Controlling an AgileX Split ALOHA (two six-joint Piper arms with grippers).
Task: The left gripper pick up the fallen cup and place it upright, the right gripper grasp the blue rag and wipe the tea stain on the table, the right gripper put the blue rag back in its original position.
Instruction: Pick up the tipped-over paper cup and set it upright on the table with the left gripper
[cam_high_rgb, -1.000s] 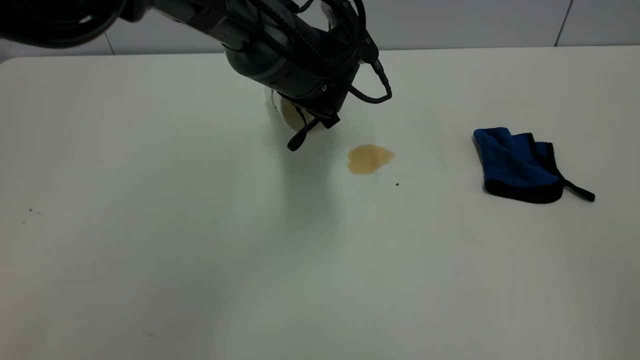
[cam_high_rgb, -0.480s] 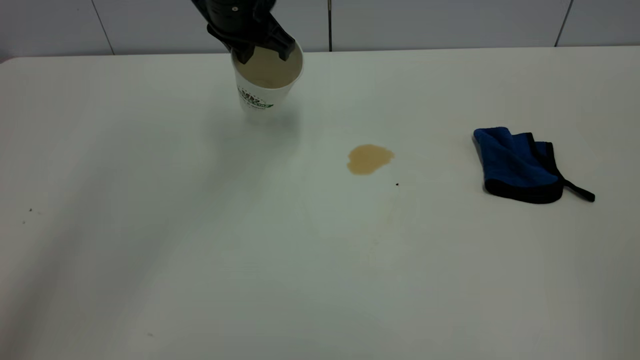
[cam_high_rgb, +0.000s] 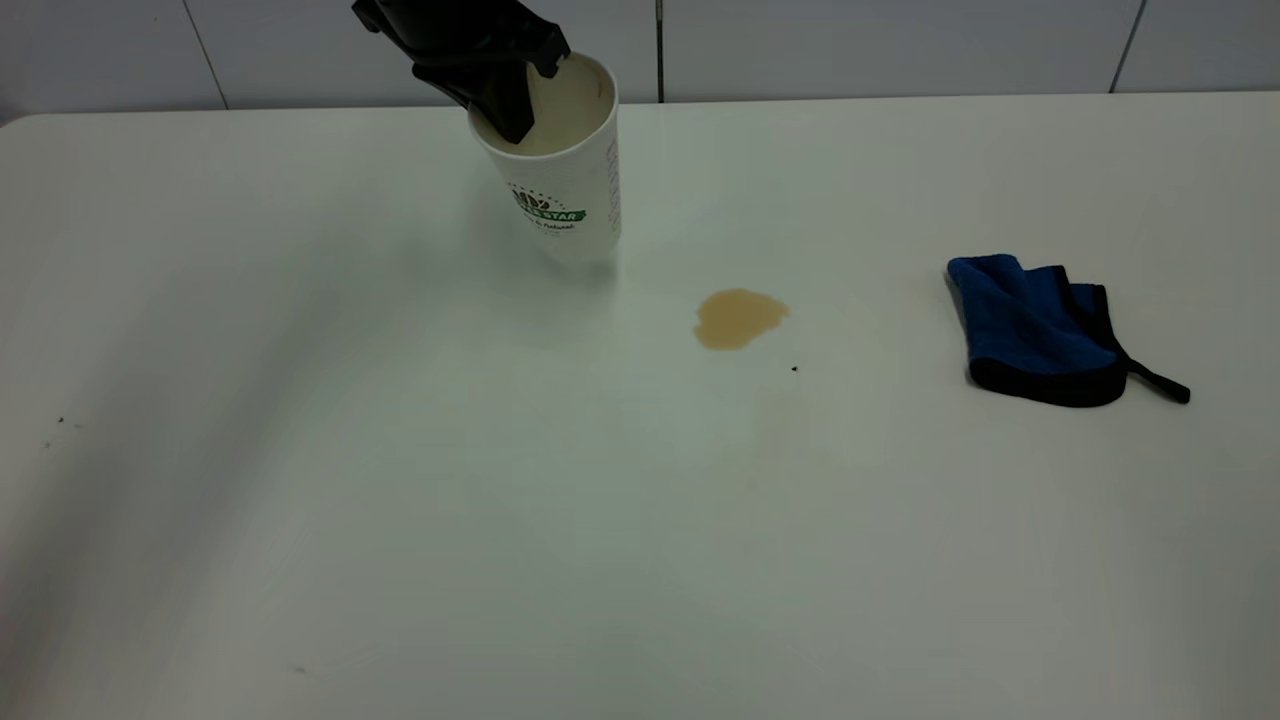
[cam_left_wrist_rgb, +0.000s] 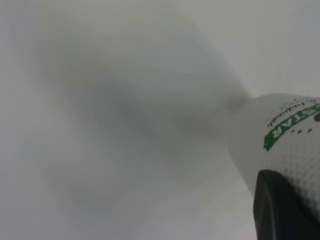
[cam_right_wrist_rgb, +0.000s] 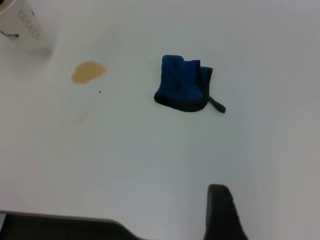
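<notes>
From the outside camera I see the left gripper (cam_high_rgb: 510, 95) at the far side of the table (cam_high_rgb: 400, 500), clamped on the rim of the cup (cam_high_rgb: 565, 170), with one finger (cam_high_rgb: 505, 105) dipping inside the mouth. The cup is mouth-up but leans a little, its top tipped toward the left of that view. I cannot tell whether its base actually touches the table surface. Half a second ago the cup was further left and further back, with less of its side showing; now it has come nearer to the tea stain (cam_high_rgb: 738, 317), and the green logo faces the camera. A second ago the arm covered the cup almost completely, low over the table.

The left wrist camera shows the cup's wall (cam_left_wrist_rgb: 285, 145) with the green banner, and one dark finger (cam_left_wrist_rgb: 282, 205) pressed against it.

The tea stain lies to the right of the cup and a bit nearer the camera, apart from it. The rag (cam_high_rgb: 1035, 330) lies well to the right, crumpled, strap tail pointing right. Stain and rag are just where they were in both earlier views.

The right gripper is out of the outside view; its wrist camera shows only a dark finger (cam_right_wrist_rgb: 222, 212) at the frame edge, above the table, well short of the rag (cam_right_wrist_rgb: 184, 84), and I cannot tell whether it is open or closed.
</notes>
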